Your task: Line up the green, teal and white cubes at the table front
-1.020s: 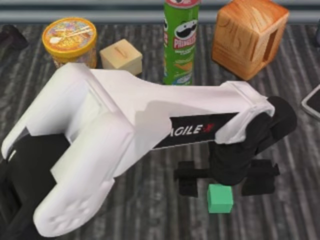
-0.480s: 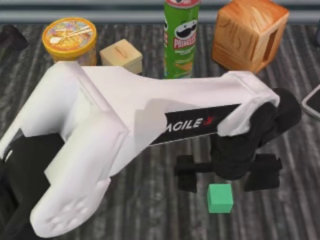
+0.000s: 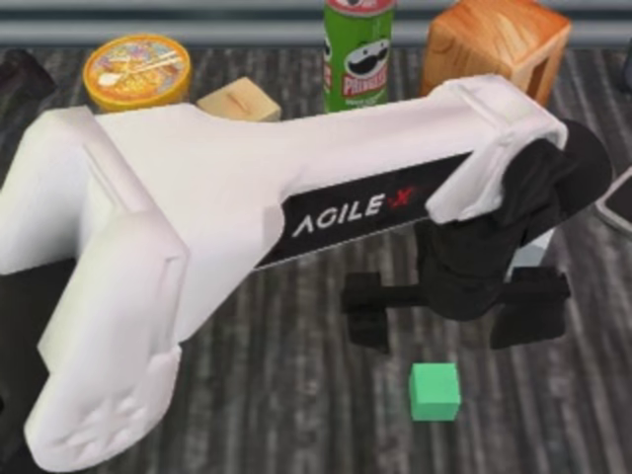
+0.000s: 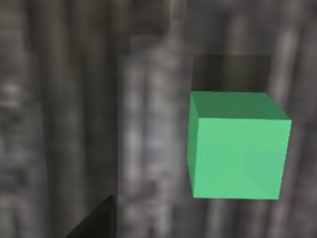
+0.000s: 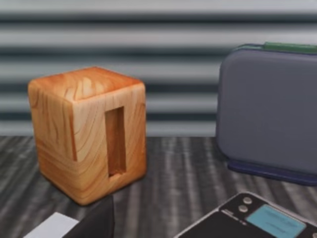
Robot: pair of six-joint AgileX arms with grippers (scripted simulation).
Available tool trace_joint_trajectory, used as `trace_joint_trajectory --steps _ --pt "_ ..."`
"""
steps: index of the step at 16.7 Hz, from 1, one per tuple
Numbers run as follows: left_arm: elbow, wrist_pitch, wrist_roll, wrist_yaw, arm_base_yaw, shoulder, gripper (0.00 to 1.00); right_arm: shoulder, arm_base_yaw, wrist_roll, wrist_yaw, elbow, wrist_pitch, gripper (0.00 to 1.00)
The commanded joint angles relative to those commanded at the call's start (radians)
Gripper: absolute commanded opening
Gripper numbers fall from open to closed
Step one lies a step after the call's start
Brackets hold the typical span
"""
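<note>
The small mint-green cube (image 3: 435,391) rests alone on the streaked dark table (image 3: 296,395) near the front; it also fills the left wrist view as the green cube (image 4: 237,146). My left gripper (image 3: 449,308) hangs open above and just behind it, touching nothing, with one dark fingertip (image 4: 96,223) in its wrist view. A pale sliver (image 3: 530,253) beside that wrist may be the white cube; a pale corner (image 5: 52,225) shows in the right wrist view. The teal cube is hidden. My right gripper (image 5: 141,220) is outside the top view and looks open.
Along the back stand a yellow tub (image 3: 136,71), a tan slotted block (image 3: 237,99), a green chip can (image 3: 357,59) and the orange wooden box (image 3: 499,39). A grey-blue case (image 5: 270,109) and a black scale (image 5: 252,220) sit at the right.
My left arm has lifted and drawn back from the green cube, its gripper still open. The cube stays where it was on the table.
</note>
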Motion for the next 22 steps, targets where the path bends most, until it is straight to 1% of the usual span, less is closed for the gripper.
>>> trace_joint_trajectory --steps 3,5,7,9,11,14,22 --pt "-0.001 0.002 0.010 0.000 -0.002 0.005 1.00 0.000 0.000 0.000 0.000 0.000 0.000 1.00" --pt "0.002 0.001 0.062 0.000 0.018 0.010 1.00 0.000 0.000 0.000 0.000 0.000 0.000 1.00" --pt "0.006 -0.001 0.155 0.000 0.055 0.017 1.00 0.000 0.000 0.000 0.000 0.000 0.000 1.00" --pt "0.009 -0.003 0.286 0.001 0.107 0.024 1.00 0.000 0.000 0.000 0.000 0.000 0.000 1.00" --pt "0.006 -0.003 0.449 0.003 0.172 0.028 1.00 0.000 0.000 0.000 0.000 0.000 0.000 1.00" --pt "-0.013 -0.001 0.742 0.006 0.290 0.028 1.00 0.000 0.000 0.000 0.000 0.000 0.000 1.00" --pt "-0.096 0.012 1.667 0.016 0.640 0.010 1.00 0.000 0.000 0.000 0.000 0.000 0.000 1.00"
